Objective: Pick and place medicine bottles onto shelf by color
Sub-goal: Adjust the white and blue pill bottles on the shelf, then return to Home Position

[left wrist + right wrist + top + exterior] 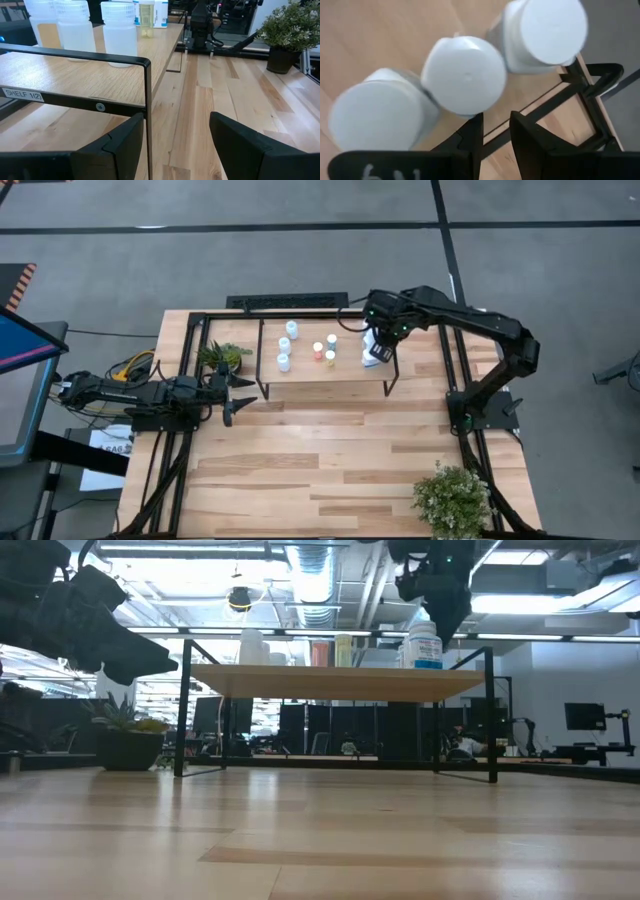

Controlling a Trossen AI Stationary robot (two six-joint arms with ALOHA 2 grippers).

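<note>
From above, we see the right gripper (377,348) reaching over the shelf (350,370) at upper centre, hiding bottles (285,346) beneath it; the left gripper (232,395) waits at left. Low view: a blue-labelled bottle (424,646) stands under it. Left wrist: fingers (117,145) apart. Right wrist: fingers (472,135) narrowly apart above three white caps (464,75), gripping nothing.

Grey floor (300,260) crossed by dark lines surrounds the bench (330,470); ceiling ducts (310,570) and lights overhead.

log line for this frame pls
right pincer: open, above blue-label bottles at shelf right end | left pincer: open, idle by shelf's left edge
</note>
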